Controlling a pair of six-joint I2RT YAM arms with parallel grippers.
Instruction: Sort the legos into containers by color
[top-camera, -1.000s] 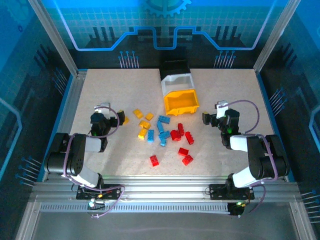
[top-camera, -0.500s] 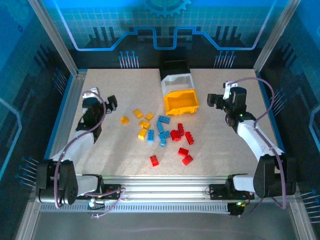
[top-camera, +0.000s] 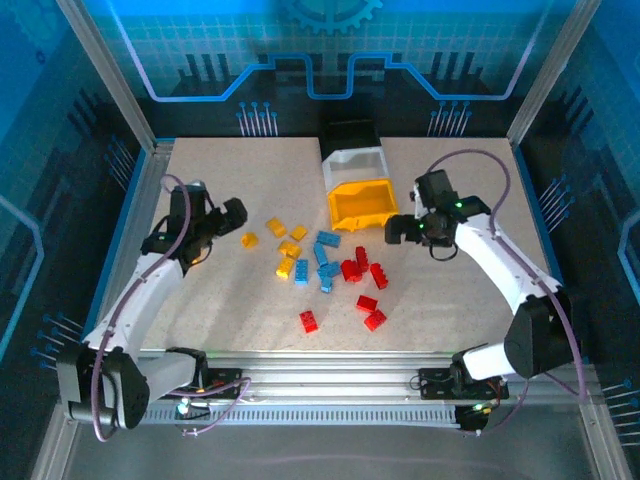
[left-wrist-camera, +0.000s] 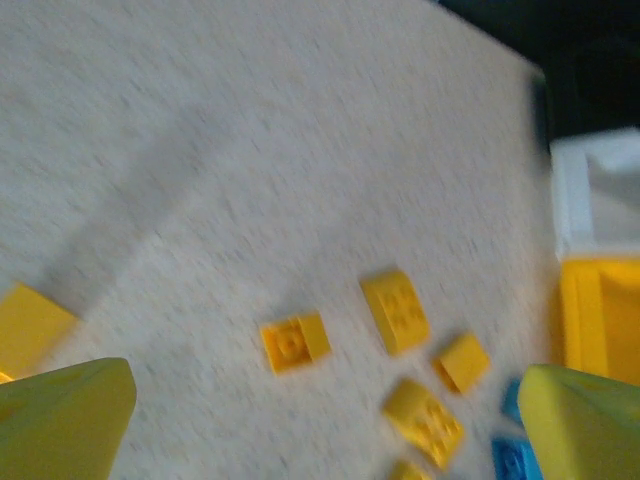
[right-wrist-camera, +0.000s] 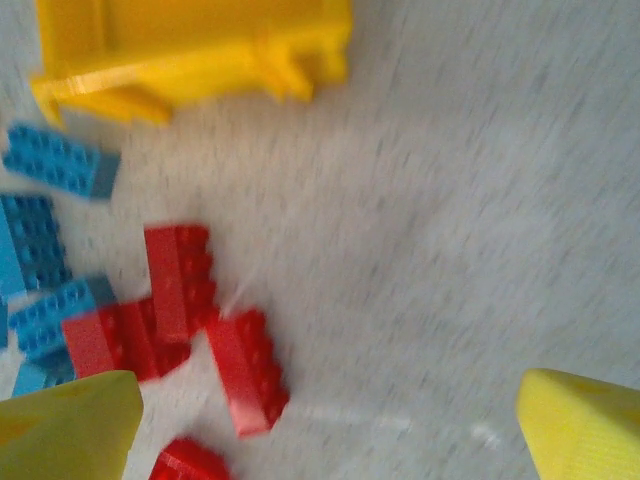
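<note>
Across the middle of the table (top-camera: 450, 290) the legos (top-camera: 320, 265) are scattered (yellow left, blue centre, red right). By the far edge the containers (top-camera: 352, 158) are lined up. The left gripper (top-camera: 234, 212) is held spread near the yellow bricks (top-camera: 288, 247), and the right gripper (top-camera: 393, 232) is held spread just beside the yellow bin (top-camera: 365, 222).

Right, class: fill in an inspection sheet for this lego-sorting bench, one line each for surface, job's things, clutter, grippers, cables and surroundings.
Surface: speckled beige table top, flat.
Job's things: yellow bricks, blue bricks and red bricks lie loose mid-table; black bin, white bin and yellow bin stand in a row at the back centre.
Clutter: nothing seen.
Grippers: left gripper open and empty beside the yellow bricks; right gripper open and empty, next to the yellow bin.
Cables: left purple cable and right purple cable loop along their arms, away from the bricks.
Surroundings: metal frame posts, blue panels.
</note>
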